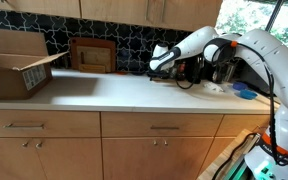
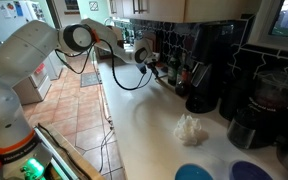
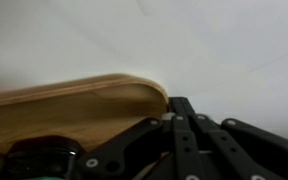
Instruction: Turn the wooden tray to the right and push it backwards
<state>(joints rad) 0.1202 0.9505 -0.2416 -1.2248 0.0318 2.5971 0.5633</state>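
Note:
In the wrist view the wooden tray (image 3: 84, 105) fills the left side, light tan with a rounded corner and a low rim. My gripper (image 3: 184, 112) is right beside that corner, its black fingers close together and holding nothing. In both exterior views the gripper (image 1: 156, 68) (image 2: 144, 58) sits low on the counter next to a group of dark bottles (image 1: 189, 70) (image 2: 169, 70). The tray itself is too small and too hidden by the arm and bottles to make out there.
A big cardboard box (image 1: 14, 65) stands at one end of the counter. Two wooden cutting boards lean on the tiled wall. A black coffee machine (image 2: 216, 65), a crumpled white cloth (image 2: 191, 128) and blue dishes (image 2: 194, 172) lie beyond the bottles.

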